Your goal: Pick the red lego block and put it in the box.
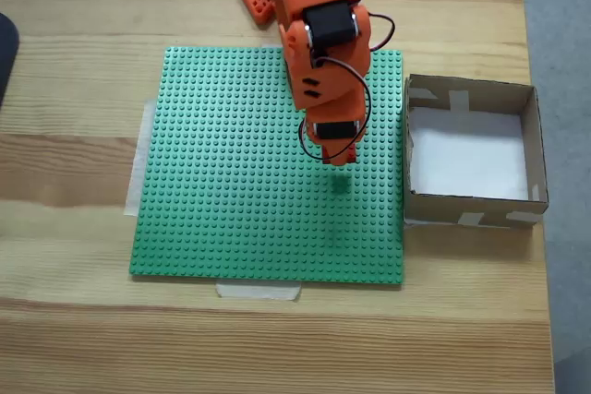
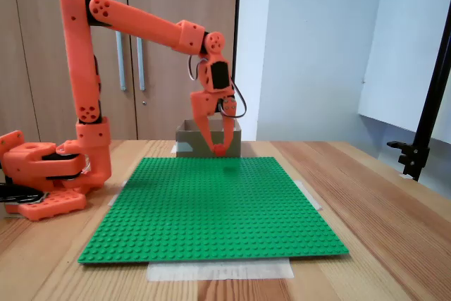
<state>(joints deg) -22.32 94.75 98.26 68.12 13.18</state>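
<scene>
Sitting pinched between the jaws, the red lego block (image 2: pixel 220 149) hangs above the green baseplate (image 2: pixel 211 209)

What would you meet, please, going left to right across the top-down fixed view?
Bare wooden table → green studded baseplate → orange robot arm hanging above the baseplate → cardboard box.

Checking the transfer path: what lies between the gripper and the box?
In a fixed view from above, just bare green baseplate studs separate the gripper from the box. The gripper holds the red lego block above the plate.
</scene>
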